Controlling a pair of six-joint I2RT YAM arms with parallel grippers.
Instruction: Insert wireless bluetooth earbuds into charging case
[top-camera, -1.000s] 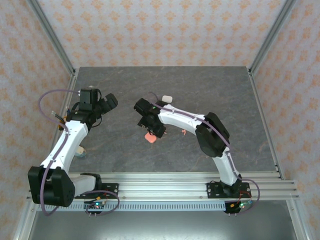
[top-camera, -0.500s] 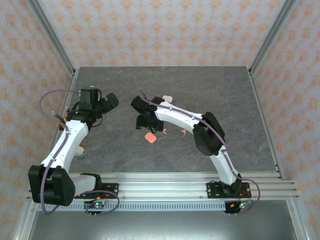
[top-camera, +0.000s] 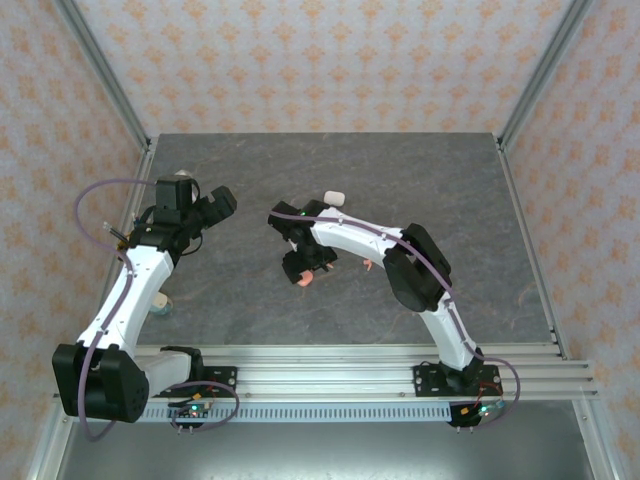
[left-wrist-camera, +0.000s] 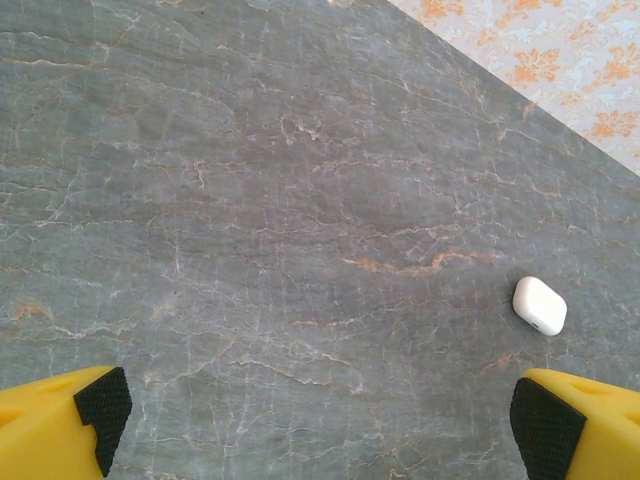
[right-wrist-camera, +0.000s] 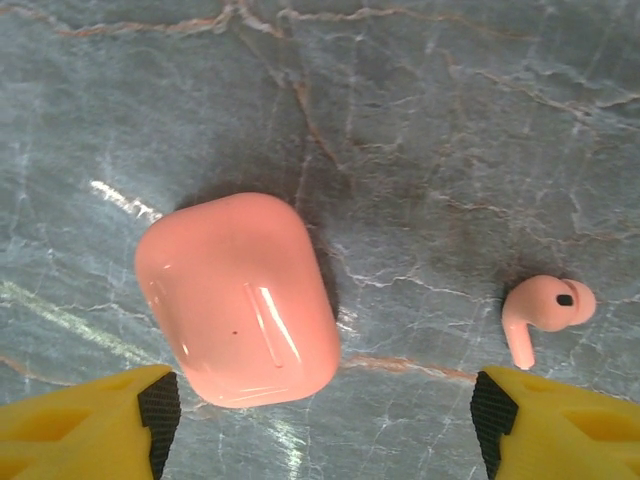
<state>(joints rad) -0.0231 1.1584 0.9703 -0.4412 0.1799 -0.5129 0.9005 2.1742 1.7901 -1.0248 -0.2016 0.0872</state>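
Right wrist view: one coral-pink earbud (right-wrist-camera: 545, 315) lies flat on the counter (right-wrist-camera: 450, 120), bud end to the right, stem pointing down-left. It sits just above the right-hand pad of the right fingers (right-wrist-camera: 90, 425), not touching it. The pink case (right-wrist-camera: 237, 300) lies to its left with the lid closed, well apart from the earbud. The case's lower left corner is just beside the left-hand pad; cannot tell if they touch. Right fingers are released and spread wide, and nothing is clamped.

Top external view: the coral-pink earbud (top-camera: 368, 264) is a small speck on the counter (top-camera: 450, 180), just in front of the right arm's forearm. The right fingers (top-camera: 303, 262) point down over the pink case (top-camera: 304, 279), with only the case's near edge peeking out below them. The white case (top-camera: 334, 197) sits farther back, beyond the right arm, closed. The left fingers (top-camera: 218, 205) hover at mid-left, well apart from all of it.

Left wrist view: the left fingers (left-wrist-camera: 60, 420) are released, spread wide over bare counter (left-wrist-camera: 250, 200). The white case (left-wrist-camera: 540, 305) lies ahead near the right-hand pad, not touching it. The patterned wall (left-wrist-camera: 560, 60) shows at top right.
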